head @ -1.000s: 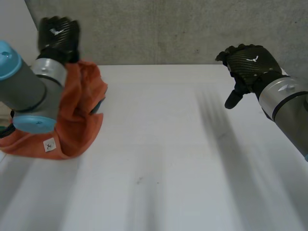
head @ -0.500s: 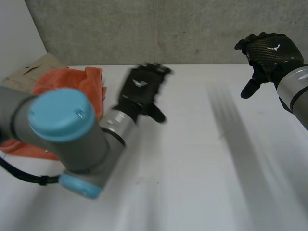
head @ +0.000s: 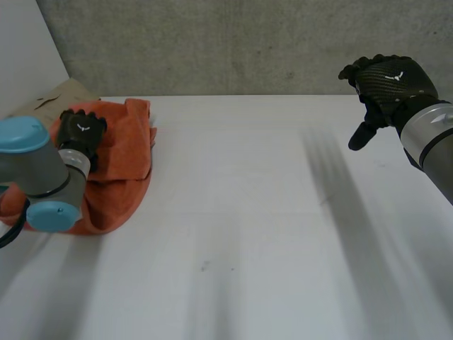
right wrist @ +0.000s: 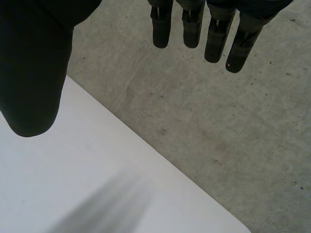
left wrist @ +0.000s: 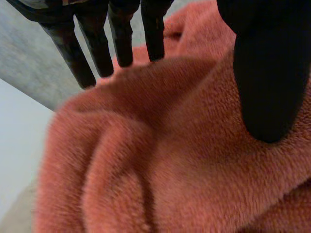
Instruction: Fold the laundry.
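At the table's left edge, the orange towel (head: 124, 166) lies in a crumpled heap. The left hand (head: 81, 133) is down at its top, fingers (left wrist: 121, 34) straight and thumb spread, with nothing pinched yet. To do this well, it should likely close on one edge or corner rather than a bunched fold, then draw the cloth onto the bare middle of the table (head: 248, 212). Far to the right, the right hand (head: 388, 81) hangs above the table, loose-fingered and empty.

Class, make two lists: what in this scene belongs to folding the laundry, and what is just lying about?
Belongs: orange cloth, left hand on it, right hand, white table.
Lying about: khaki garment behind the cloth.
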